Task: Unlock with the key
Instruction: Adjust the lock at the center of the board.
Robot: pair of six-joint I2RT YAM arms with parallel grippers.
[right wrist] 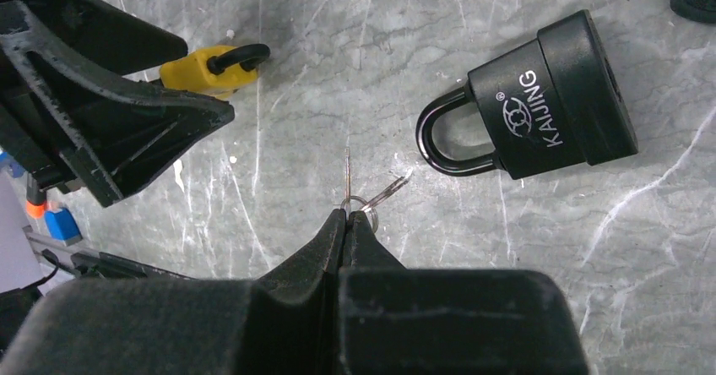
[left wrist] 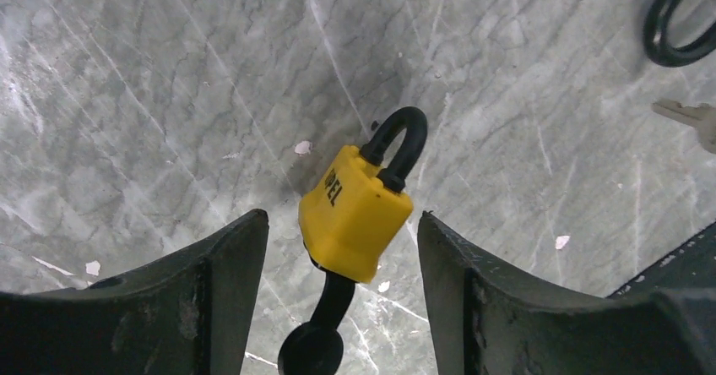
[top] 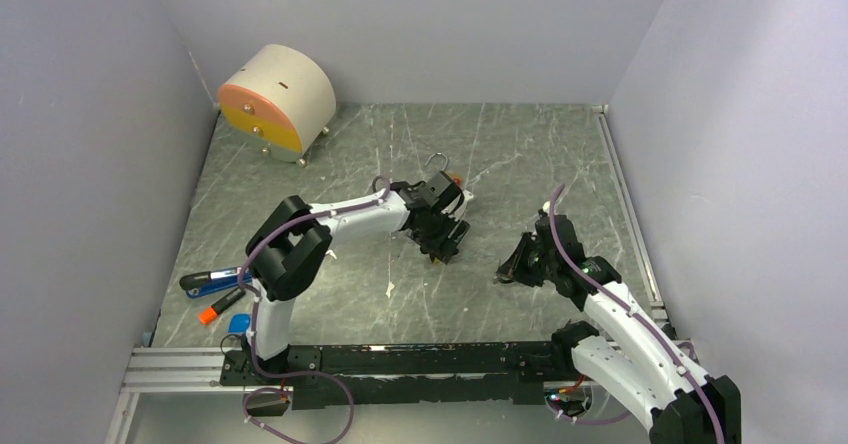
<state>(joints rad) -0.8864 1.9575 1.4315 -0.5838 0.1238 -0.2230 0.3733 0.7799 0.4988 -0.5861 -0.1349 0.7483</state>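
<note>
A yellow padlock (left wrist: 355, 214) with a black shackle rests tilted on the grey table. It sits between the fingers of my left gripper (left wrist: 339, 215), which is open with a gap on each side. The lock also shows in the right wrist view (right wrist: 198, 69). My right gripper (right wrist: 348, 214) is shut on a thin key (right wrist: 347, 172), whose blade points away from the fingers. A ring and a second key (right wrist: 388, 191) hang beside it. In the top view the left gripper (top: 445, 236) and the right gripper (top: 510, 266) are close together at mid-table.
A black padlock (right wrist: 545, 100) marked KAIJING lies flat to the right of the held key. A silver shackle (top: 437, 160) shows just behind the left gripper. A beige drum (top: 277, 99) stands at the back left. Markers (top: 215, 284) lie at the near left.
</note>
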